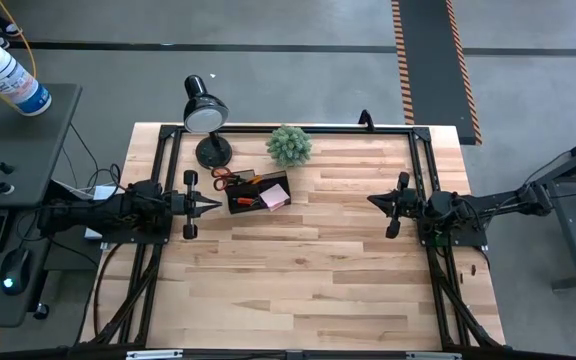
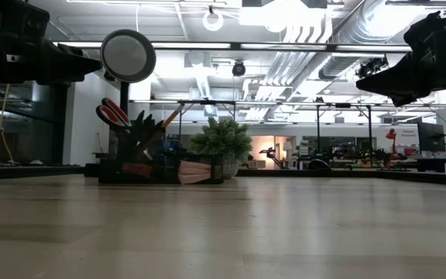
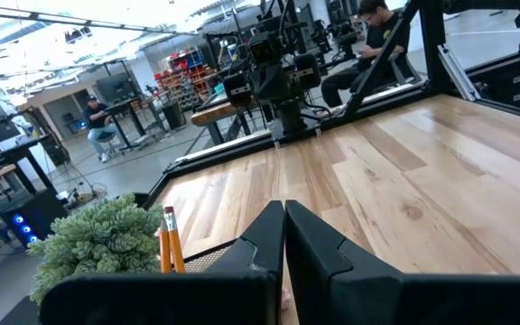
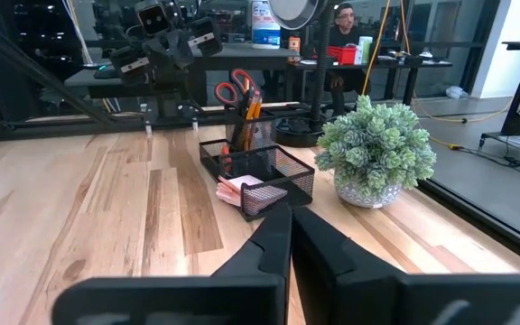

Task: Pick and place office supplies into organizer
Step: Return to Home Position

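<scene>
The black mesh organizer (image 1: pixel 258 191) stands on the table at the far left of centre. Orange-handled scissors (image 4: pixel 236 91) stand in it with handles up, beside orange pencils (image 3: pixel 168 240). A pale pink notepad (image 4: pixel 243 190) lies in its right-hand compartment. My left gripper (image 1: pixel 216 205) is shut and hangs level above the table, just left of the organizer, touching nothing. My right gripper (image 1: pixel 371 199) is shut too and hangs level at the table's right, well away from the organizer. Both hang high above the tabletop in the low view.
A green potted plant (image 1: pixel 290 146) and a black desk lamp (image 1: pixel 205 112) stand just behind the organizer at the far edge. Bare wood fills the table's middle and near half (image 1: pixel 308 280). People sit at desks beyond the table (image 3: pixel 377 36).
</scene>
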